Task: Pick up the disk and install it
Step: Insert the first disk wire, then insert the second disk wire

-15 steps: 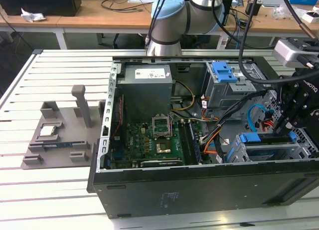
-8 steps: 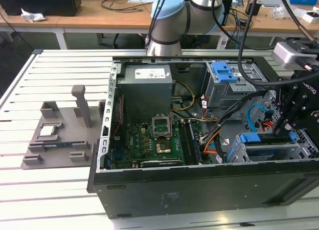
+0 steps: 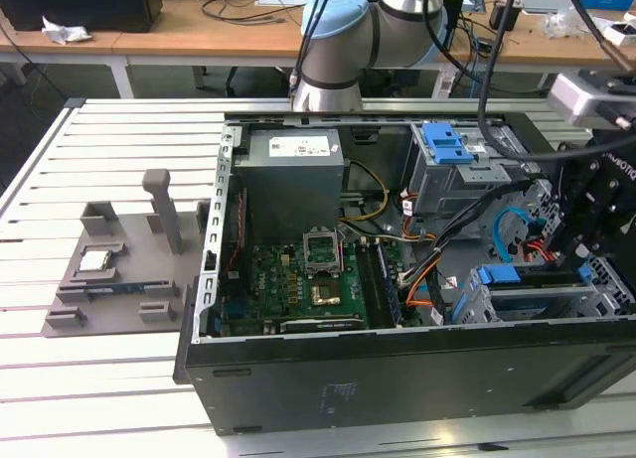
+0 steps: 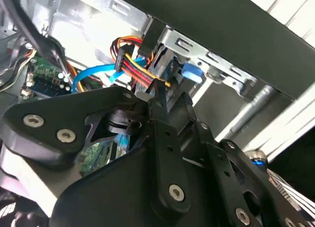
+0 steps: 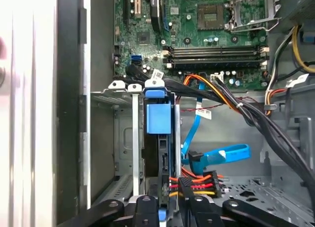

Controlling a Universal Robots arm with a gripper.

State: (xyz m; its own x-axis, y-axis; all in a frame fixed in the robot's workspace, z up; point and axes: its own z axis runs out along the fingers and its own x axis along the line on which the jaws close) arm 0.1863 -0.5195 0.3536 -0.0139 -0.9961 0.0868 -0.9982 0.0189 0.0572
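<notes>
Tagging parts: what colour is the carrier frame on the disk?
Blue, on the disk seated in its bay; clearest in the first wrist view.

Open computer case [image 3: 397, 379], grey fixture [image 3: 129, 269].

Open black computer case [image 3: 397, 379] lying on a white slatted tabletop [image 3: 99, 140]: green motherboard [image 3: 308, 279], grey power supply [image 3: 288, 175], grey drive bay with blue plastic top [image 3: 447, 145]. Grey fixture tray [image 3: 124, 269] at the exterior view's left. Robot arm [image 3: 343, 36] behind the case.
</notes>
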